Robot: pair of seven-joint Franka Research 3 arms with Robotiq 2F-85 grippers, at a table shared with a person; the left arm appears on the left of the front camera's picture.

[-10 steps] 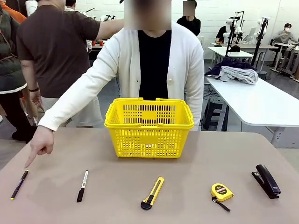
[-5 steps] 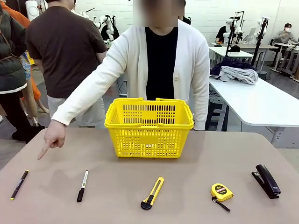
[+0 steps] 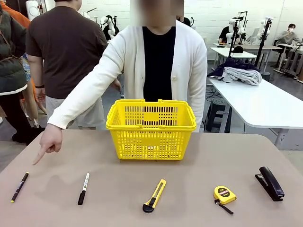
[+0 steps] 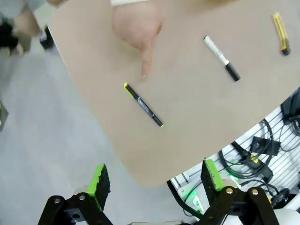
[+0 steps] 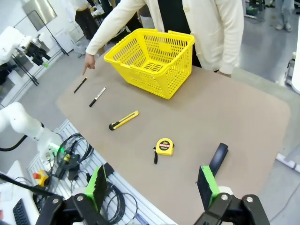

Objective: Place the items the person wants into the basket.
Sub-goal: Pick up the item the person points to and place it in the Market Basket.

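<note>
The person's hand points a finger down at the slim dark pen at the table's front left; the fingertip is just short of it. The same hand and pen show in the left wrist view, beyond my open, empty left gripper, which hangs off the table's edge. The yellow-and-black utility knife and the yellow tape measure lie along the front. The yellow basket stands at mid-table. My right gripper is open and empty, high above the near edge.
A white-barrelled marker lies between the pen and the knife. A black stapler rests at the front right. People stand behind the table's far left, and another table is at the right.
The person's pointing hand pulled back a little from the pen, then came down toward it again. Nothing on the table has moved, and both grippers stay open.
</note>
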